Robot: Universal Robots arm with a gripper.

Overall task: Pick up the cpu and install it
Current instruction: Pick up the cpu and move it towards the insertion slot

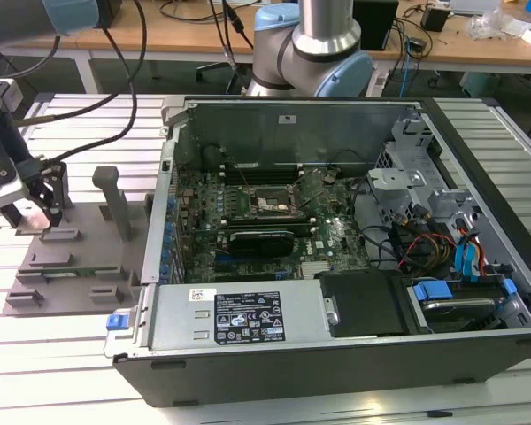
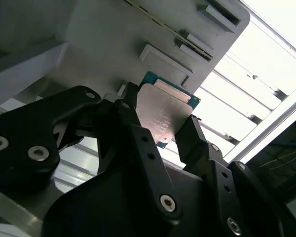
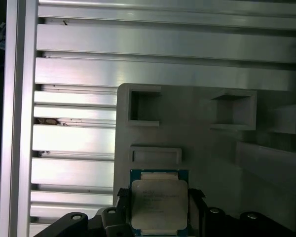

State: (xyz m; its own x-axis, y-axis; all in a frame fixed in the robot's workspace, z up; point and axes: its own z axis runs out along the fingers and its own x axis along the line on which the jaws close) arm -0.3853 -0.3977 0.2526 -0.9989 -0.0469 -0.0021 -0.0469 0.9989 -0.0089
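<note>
Item: cpu (image 3: 159,197), silver top up, at the grey fixture tray (image 3: 202,148), well apart from the motherboard socket (image 1: 267,204). Gripper (image 2: 160,116): clenched on two opposite edges. I'd hold it level, squeeze modestly, lift straight

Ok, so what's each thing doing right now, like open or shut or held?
gripper: shut on the cpu, fingers on two opposite edges.
cpu: held flat, metal top showing, at the grey tray; lifted clear of it.
grey tray: lying flat on the slatted table.
computer case: lying on its side, open.
</note>
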